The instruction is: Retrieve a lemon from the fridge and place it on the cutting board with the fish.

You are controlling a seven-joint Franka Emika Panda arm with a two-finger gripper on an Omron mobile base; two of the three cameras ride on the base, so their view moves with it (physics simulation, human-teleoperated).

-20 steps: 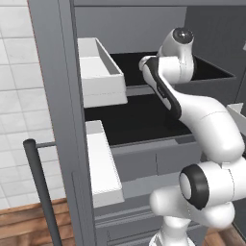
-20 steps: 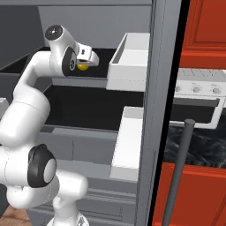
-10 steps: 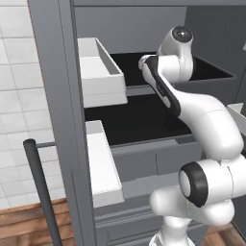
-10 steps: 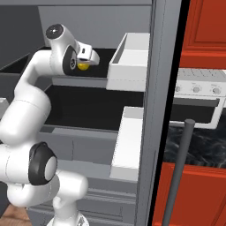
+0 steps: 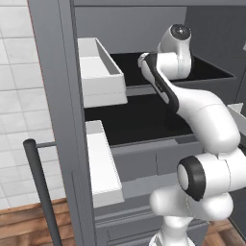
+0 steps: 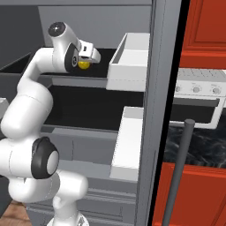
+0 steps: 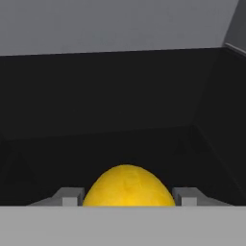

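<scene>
The lemon (image 7: 127, 186) is held just above the upper black shelf (image 7: 120, 149) inside the fridge (image 6: 152, 110), right between the jaws of the gripper (image 7: 128, 196). The fingertips (image 7: 69, 196) hug its sides, holding it. A white door bin (image 6: 130, 62) hangs alongside.

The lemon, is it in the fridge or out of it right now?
In. The lemon is held just above a black shelf inside the fridge, between the gripper's fingers.

You see the small round bright-yellow lemon (image 7: 128, 186) held just above the tall grey fridge's (image 6: 159, 110) black upper shelf.
</scene>
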